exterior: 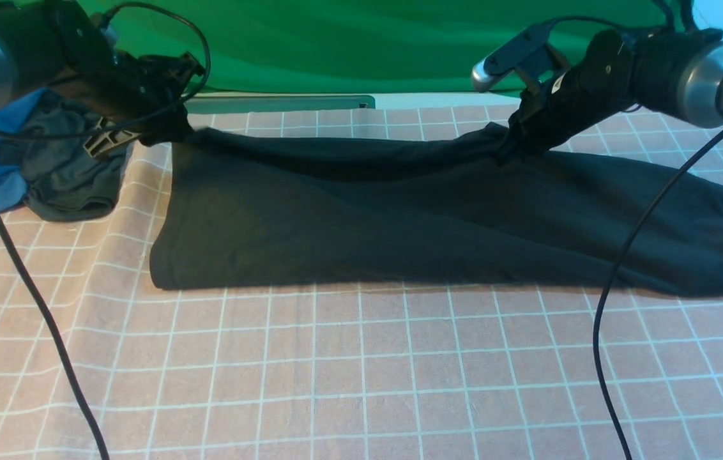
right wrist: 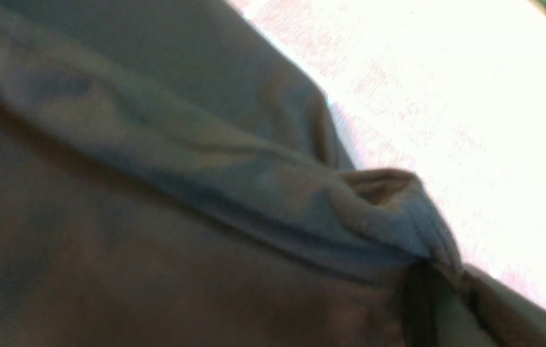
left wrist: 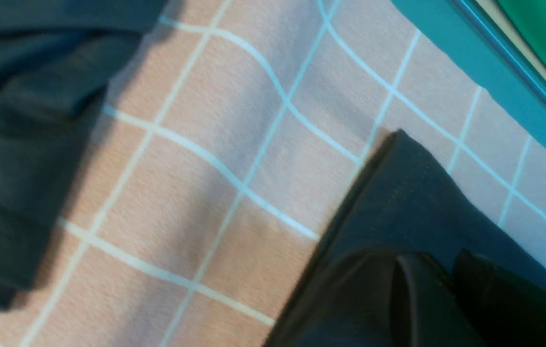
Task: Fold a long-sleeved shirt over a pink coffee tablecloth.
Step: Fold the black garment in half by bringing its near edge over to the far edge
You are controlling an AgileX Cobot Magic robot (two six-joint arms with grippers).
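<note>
Two tools work the shirt [exterior: 400, 217] near the far edge of the tablecloth [exterior: 361, 370]: right tool [exterior: 515, 145] clamped on fabric, left tool [exterior: 173, 130] hold indeterminate; lower evenly, edges squared.

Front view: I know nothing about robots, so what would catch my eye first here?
A big black long-sleeved shirt sprawls across the middle of the gridded pink tablecloth. The left gripper and right gripper pinch its far edge and hold it raised. A green cloth hangs behind.
</note>
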